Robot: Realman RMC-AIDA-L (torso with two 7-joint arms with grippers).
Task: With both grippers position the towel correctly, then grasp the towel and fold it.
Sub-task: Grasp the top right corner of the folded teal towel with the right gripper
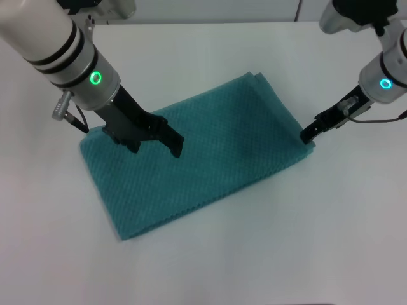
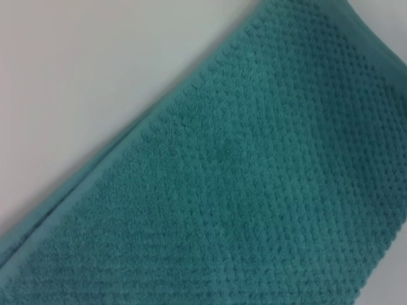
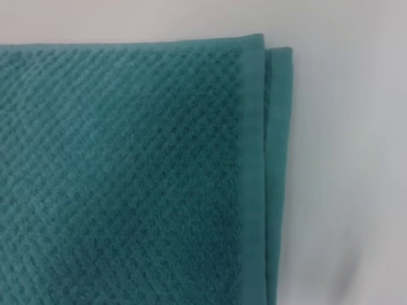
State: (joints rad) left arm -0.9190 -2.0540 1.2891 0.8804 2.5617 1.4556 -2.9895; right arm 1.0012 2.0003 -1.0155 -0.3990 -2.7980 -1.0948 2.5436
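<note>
Two layers at least make up the teal towel point(image 1: 203, 152), which lies flat and slanted across the white surface point(image 1: 267, 254), its nearest corner toward the robot's left and its far corner pointing away toward the right. Over its left end hangs the left hand point(image 1: 156, 145), fingers apart and angled down, close above the cloth or touching it (contact cannot be confirmed). Farther over, the right hand point(image 1: 308, 135) sits low at the towel's right-hand corner, right at the hem; whether its fingers are parted or pinched on the cloth cannot be told. The right wrist view shows the top layer's edge set slightly in from the layer beneath. The main risk, as a judgement: a hand catches only the upper layer, so the layers peel apart and the fold comes out crooked. Uneven pulls could also skew or bunch the cloth.
</note>
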